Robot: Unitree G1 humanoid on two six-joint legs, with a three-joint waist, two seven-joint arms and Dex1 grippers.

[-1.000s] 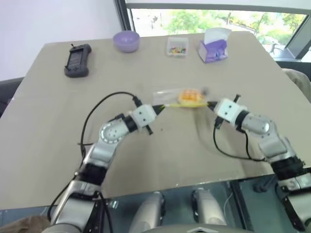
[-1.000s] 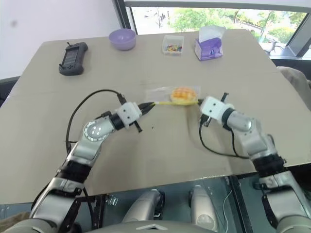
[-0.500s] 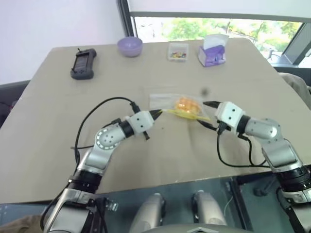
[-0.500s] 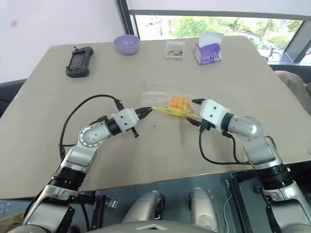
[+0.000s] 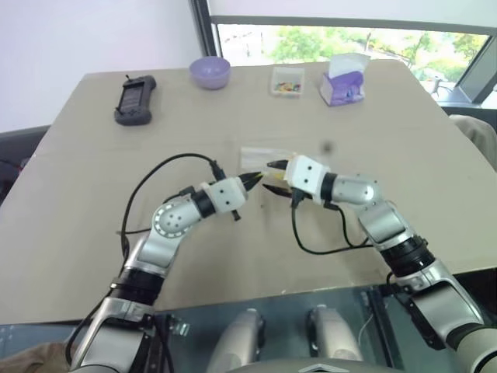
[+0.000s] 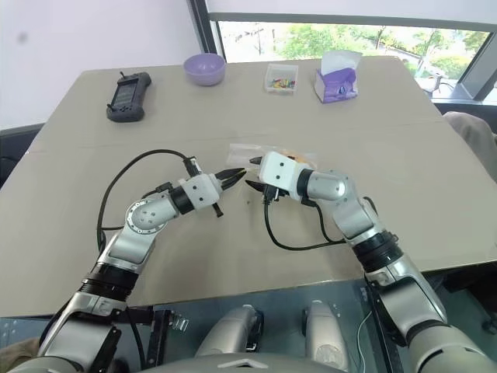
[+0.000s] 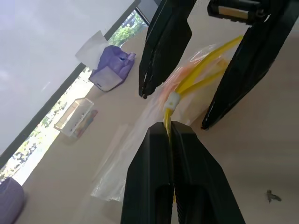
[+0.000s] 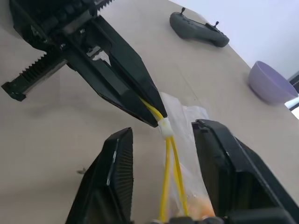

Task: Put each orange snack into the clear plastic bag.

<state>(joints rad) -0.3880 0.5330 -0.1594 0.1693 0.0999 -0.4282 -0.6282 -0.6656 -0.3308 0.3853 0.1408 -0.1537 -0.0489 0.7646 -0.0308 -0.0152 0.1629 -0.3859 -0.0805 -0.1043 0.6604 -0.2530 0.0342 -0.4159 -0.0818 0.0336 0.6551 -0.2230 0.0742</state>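
At the middle of the tabletop (image 5: 93, 202) the left end effector (image 7: 170, 128) is clamped on the yellow seal strip (image 7: 167, 122) of the clear plastic bag (image 7: 126, 163). The right end effector (image 8: 161, 130) faces it tip to tip, its fingers apart, straddling the strip and its white slider (image 8: 164, 127) without closing on them.

The wrist views show the strip splitting into two yellow lines past the slider. The right wrist view shows a bit of the orange snack (image 8: 203, 212) inside the bag, close to that wrist; in the head views the right end effector covers most of the snack and bag.

Along the far edge stand a black controller (image 5: 133, 99), a purple bowl (image 5: 210, 72), a small clear box (image 5: 286, 80) and a purple tissue box (image 5: 342, 81), well apart from the bag, with bare tabletop all around the arms.
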